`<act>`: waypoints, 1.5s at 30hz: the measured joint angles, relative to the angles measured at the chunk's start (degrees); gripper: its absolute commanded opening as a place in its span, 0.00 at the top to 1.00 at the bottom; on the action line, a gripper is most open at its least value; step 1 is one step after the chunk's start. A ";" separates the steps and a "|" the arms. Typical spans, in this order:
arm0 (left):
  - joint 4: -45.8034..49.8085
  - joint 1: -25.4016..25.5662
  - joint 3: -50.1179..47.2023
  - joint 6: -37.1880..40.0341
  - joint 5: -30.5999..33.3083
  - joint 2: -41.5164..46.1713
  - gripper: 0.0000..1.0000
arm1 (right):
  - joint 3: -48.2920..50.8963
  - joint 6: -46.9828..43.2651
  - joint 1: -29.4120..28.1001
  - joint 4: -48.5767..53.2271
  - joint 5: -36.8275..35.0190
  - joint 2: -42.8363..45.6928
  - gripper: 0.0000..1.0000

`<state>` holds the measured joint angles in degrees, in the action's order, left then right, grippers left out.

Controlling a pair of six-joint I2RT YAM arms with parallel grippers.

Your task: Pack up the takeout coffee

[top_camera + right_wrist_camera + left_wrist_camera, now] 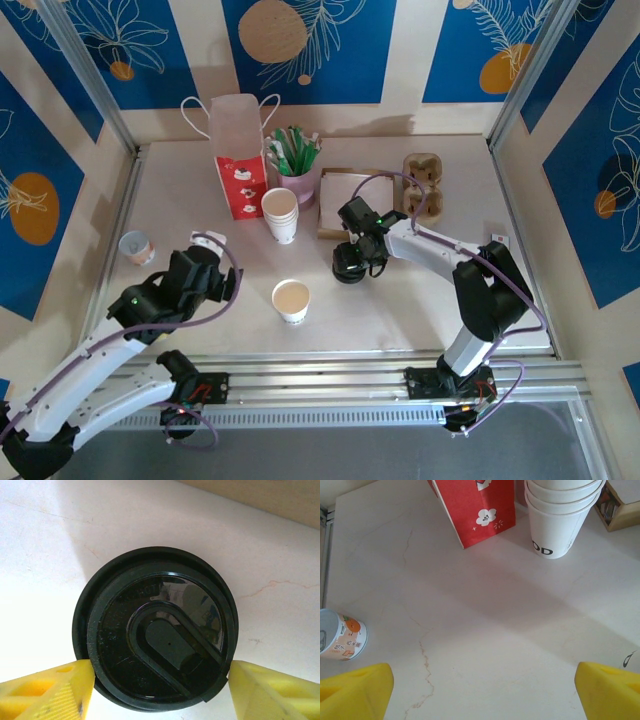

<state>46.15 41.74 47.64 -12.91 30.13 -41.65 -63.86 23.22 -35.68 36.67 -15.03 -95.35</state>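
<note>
Right wrist view had the right jaws straddling a black lid (160,650) on the tabletop (45,540), yellow pads (50,690) at its rim either side — whether they pinched it I could not tell. Presumably it was meant for the lidless cup (291,300), standing alone in open space between the arms. Left jaws hung wide and empty, facing the cup stack (560,515) and red bag (475,510) — the carrier (422,184) sat past the right arm, a tan box (340,190) beside it.
</note>
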 measured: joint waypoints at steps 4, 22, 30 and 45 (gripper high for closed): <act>-0.39 -0.15 -0.26 -0.02 -0.02 0.55 0.07 | -0.20 0.00 0.00 -0.48 0.02 -1.11 0.28; -0.76 -1.03 -0.79 0.00 -0.70 0.55 0.07 | -0.26 -0.22 0.13 -2.16 -0.02 -0.55 0.40; -1.18 -1.42 -1.05 0.00 -1.36 -0.04 0.07 | -0.22 -0.24 0.09 -0.61 -0.20 4.59 0.42; -1.95 -2.12 -1.27 0.02 -2.21 -0.04 0.07 | -0.20 0.46 -6.60 3.52 -1.14 16.39 0.43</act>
<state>44.21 39.62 46.37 -12.88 27.92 -41.69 -64.05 23.68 -42.28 40.18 -16.16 -78.96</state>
